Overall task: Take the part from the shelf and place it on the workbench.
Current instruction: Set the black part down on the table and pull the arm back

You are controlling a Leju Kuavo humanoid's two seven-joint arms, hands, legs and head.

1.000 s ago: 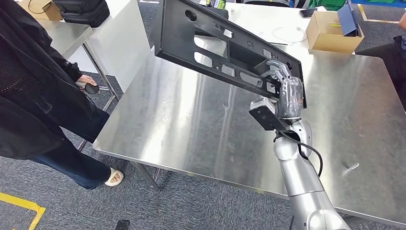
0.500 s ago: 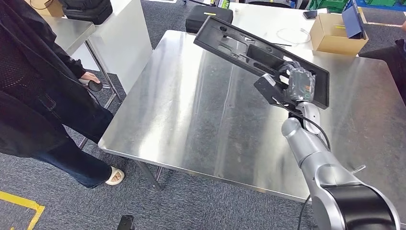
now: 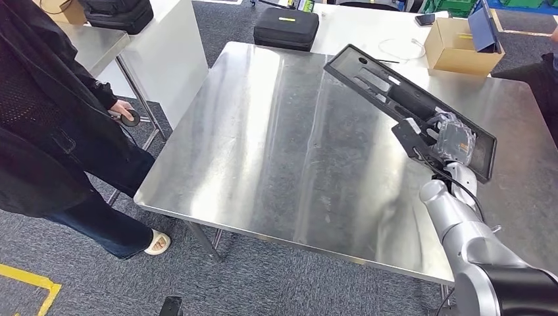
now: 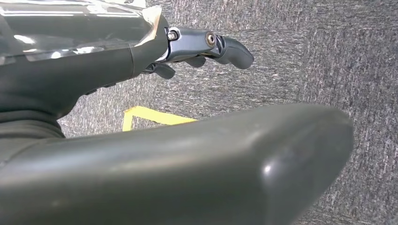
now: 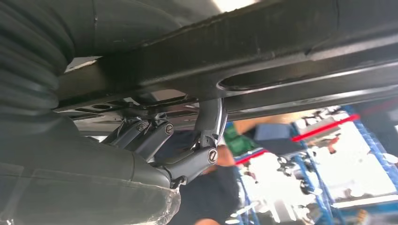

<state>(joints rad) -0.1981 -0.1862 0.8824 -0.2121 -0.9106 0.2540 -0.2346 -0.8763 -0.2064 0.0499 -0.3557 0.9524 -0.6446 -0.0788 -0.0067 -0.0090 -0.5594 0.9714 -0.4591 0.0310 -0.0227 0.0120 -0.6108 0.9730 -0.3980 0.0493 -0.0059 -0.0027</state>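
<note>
Right hand (image 3: 449, 139) was clamped on the part (image 3: 395, 95), a long black frame w/ slots and holes, gripping it near one end. In the right wrist view the fingers (image 5: 206, 136) hooked up over a bar of the frame, thumb side above, so the grip looked like a wrap around one rail rather than a pinch. Prob. held at the end because that's the reachable bit; the rest cantilevered out, which is why the frame sat tilted, far end pointing toward the table's far edge.

Part was in the air over the right side of the table (image 3: 276, 151), nearer the far right corner than the near edge, not touching the steel as far as I could tell. Judged: carry phase, set-down not yet done.

Right arm came up from the near right corner, forearm rising steeply, wrist bent so the palm faced the frame.

Left hand (image 4: 206, 44) hung by the robot's side above the carpet, fingers loosely curled, held nothing; couldn't tell whether to call it spread or closed.

A person stood off the table's left edge.
</note>
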